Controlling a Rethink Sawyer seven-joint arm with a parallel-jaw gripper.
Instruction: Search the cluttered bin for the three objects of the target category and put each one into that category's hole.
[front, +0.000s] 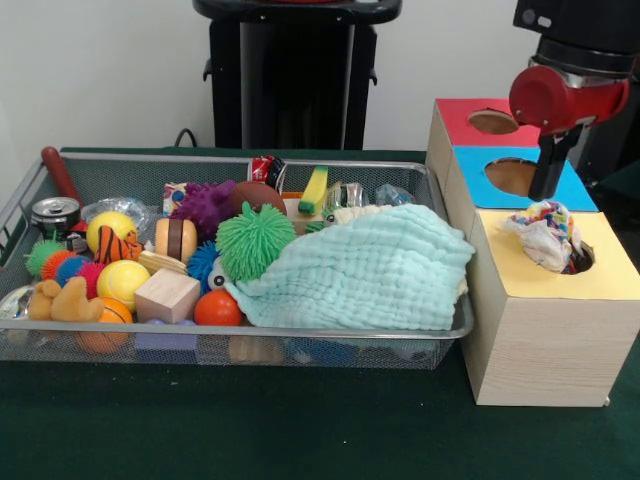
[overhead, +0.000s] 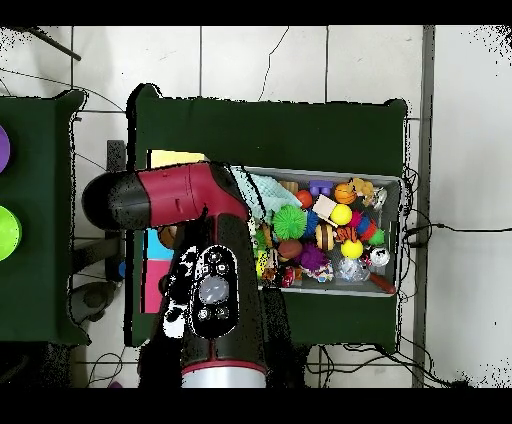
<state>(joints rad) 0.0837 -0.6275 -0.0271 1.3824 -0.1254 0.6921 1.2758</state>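
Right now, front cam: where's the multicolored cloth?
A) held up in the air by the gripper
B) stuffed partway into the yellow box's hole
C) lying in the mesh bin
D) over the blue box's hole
B: the multicolored cloth sits bunched at the hole in the yellow box, partly hanging in, with the blue box behind it left uncovered and the mesh bin off to the side.

The big red and black arm (overhead: 205, 270) covers most of the box with holes (overhead: 172, 158), and just right of it the bin (overhead: 390, 282) holds many toys on the green table (overhead: 300, 125).
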